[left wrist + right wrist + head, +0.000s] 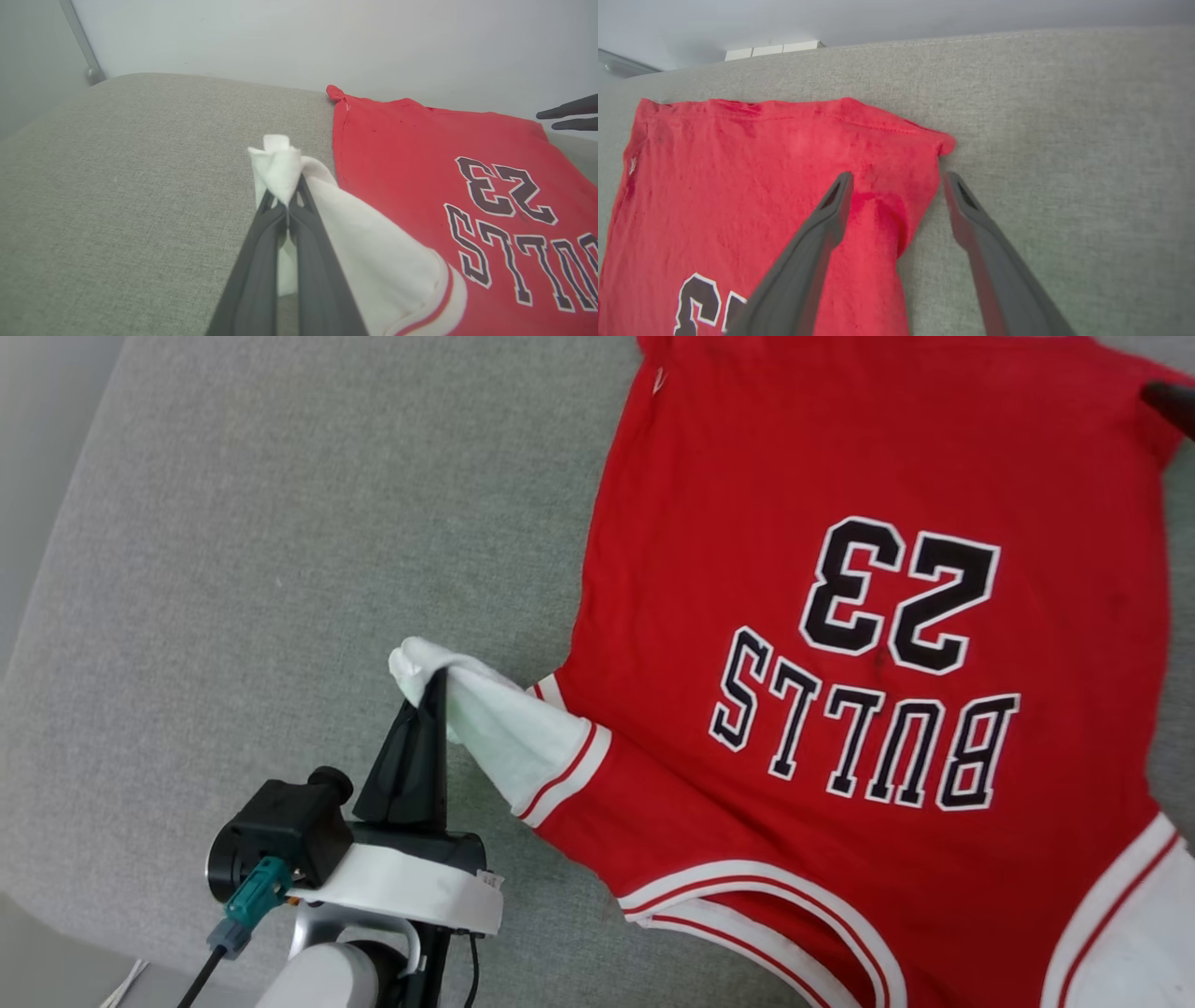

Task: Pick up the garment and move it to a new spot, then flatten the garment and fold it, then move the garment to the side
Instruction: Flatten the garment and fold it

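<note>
Red with white sleeves, the one garment lies spread on the grey cushion, lettering up. The left gripper is clamped tight on the bunched end of a white sleeve, held raised, its arm low at the near edge. The right gripper gapes wide astride a far hem corner, holding nothing

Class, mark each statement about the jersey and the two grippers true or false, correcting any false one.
1. The left gripper is shut on the jersey's white sleeve. True.
2. The right gripper is clamped on the jersey's hem. False: it is open over a red corner.
3. The jersey lies on a grey cushion. True.
4. The number on the jersey reads 32. False: it reads 23.
</note>
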### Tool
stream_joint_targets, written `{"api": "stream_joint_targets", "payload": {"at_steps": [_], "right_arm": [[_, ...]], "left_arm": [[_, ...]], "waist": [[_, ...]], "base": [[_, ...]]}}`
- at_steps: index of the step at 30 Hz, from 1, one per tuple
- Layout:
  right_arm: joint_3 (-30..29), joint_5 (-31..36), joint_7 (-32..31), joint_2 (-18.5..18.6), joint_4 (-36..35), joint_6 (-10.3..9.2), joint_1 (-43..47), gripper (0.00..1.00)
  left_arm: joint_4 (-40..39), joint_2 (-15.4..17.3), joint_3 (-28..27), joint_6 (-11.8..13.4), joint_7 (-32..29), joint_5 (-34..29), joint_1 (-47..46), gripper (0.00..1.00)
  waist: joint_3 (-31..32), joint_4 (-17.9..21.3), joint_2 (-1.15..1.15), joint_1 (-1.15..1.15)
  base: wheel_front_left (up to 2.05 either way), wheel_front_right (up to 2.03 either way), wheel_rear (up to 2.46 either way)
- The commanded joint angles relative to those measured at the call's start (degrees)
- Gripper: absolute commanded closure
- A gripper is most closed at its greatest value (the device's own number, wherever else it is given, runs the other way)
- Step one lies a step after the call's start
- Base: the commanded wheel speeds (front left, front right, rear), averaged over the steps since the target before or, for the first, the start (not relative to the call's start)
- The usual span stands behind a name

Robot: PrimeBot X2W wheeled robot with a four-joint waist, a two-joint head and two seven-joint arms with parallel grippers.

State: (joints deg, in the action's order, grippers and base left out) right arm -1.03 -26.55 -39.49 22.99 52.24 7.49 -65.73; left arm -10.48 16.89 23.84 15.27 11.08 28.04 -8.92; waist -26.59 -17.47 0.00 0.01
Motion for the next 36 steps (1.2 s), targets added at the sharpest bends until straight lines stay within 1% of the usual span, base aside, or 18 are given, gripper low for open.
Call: {"api": "stream_joint_targets", "payload": {"at_steps": [1,4,8,9,10,11,14,18,21,24,28,31,34,35,36], "right_arm": [[-0.07,0.53,-0.13,0.28,1.21,-0.01,-1.12,0.00],[0.10,1.55,-1.13,-0.32,4.11,-0.01,-1.38,0.00],[0.45,2.15,-4.41,-1.45,9.22,-0.02,0.26,0.00],[0.39,2.43,-5.34,-1.53,10.25,-0.03,0.50,0.29],[0.36,2.70,-5.91,-1.62,11.14,-0.04,0.82,0.78],[0.56,2.93,-6.11,-1.68,11.70,-0.04,0.85,1.00],[0.81,3.27,-4.84,-1.81,11.67,-0.01,0.06,1.00],[2.32,4.34,-2.64,-0.13,9.75,-0.02,-1.32,1.00],[5.02,5.07,-2.00,1.14,7.70,-0.02,-1.72,1.00],[9.20,5.18,-2.05,1.91,5.28,-0.02,-0.08,1.00],[14.80,2.51,-2.92,3.18,0.21,-0.02,3.24,1.00],[18.14,-1.02,-4.05,4.08,-4.79,-0.02,7.41,1.00],[21.19,-4.75,-5.12,6.11,-11.22,-0.02,13.33,1.00],[22.66,-6.89,-5.95,8.03,-15.74,-0.02,17.80,1.00],[23.16,-7.97,-6.38,8.74,-17.94,-0.02,20.20,1.00]], "left_arm": [[0.43,-0.36,0.12,-0.29,0.54,-0.06,-1.06,1.00],[1.20,-0.59,0.14,-0.65,1.15,0.08,-1.43,1.00],[2.45,-0.90,0.18,-1.12,1.76,0.26,-1.89,1.00],[2.73,-0.99,0.25,-1.25,1.81,0.34,-2.06,1.00],[3.04,-1.09,0.31,-1.45,1.93,0.42,-2.21,1.00],[3.38,-1.17,0.41,-1.54,1.96,0.48,-2.28,1.00],[4.32,-1.25,0.55,-1.98,2.18,0.61,-2.29,1.00],[5.31,-1.14,0.30,-2.16,2.45,0.84,-1.93,1.00],[6.18,-0.63,-0.17,-2.13,2.60,1.32,-0.85,1.00],[6.99,0.01,-1.09,-1.80,2.72,1.76,0.15,1.00],[7.86,1.13,-2.54,-1.18,2.85,2.46,2.52,1.00],[8.04,2.27,-3.92,-0.45,2.71,3.08,4.32,1.00],[8.04,3.40,-5.52,0.49,2.60,3.88,6.56,1.00],[8.02,3.96,-6.52,0.99,2.53,4.37,7.77,1.00],[7.90,4.24,-7.04,1.25,2.51,4.56,8.52,1.00]], "waist": [[-1.87,-1.56,0.00,-0.01],[-2.89,-1.95,0.00,-0.01],[-3.24,-1.99,0.00,-0.01],[-3.18,-2.01,0.00,-0.01],[-3.00,-2.03,0.00,-0.01],[-2.79,-2.06,0.00,-0.01],[-1.82,-2.02,0.00,-0.01],[0.32,-1.58,0.00,-0.01],[2.76,-0.57,0.00,-0.01],[5.47,1.09,0.00,-0.01],[9.64,4.06,0.00,-0.01],[12.56,6.81,0.00,-0.01],[14.97,9.82,0.00,-0.01],[16.16,11.71,0.00,-0.01],[16.70,12.72,0.00,-0.01]], "base": [[0.00,0.00,0.00],[0.00,0.00,0.00],[0.00,0.00,0.00],[0.00,0.00,0.00],[0.00,0.00,0.00],[0.00,0.00,0.00],[0.00,0.00,0.00],[0.00,0.00,0.00],[0.00,0.00,0.00],[0.00,0.00,0.00],[0.00,0.00,0.00],[0.00,0.00,0.00],[0.00,0.00,0.00],[0.00,0.00,0.00],[0.00,0.00,0.00]]}}
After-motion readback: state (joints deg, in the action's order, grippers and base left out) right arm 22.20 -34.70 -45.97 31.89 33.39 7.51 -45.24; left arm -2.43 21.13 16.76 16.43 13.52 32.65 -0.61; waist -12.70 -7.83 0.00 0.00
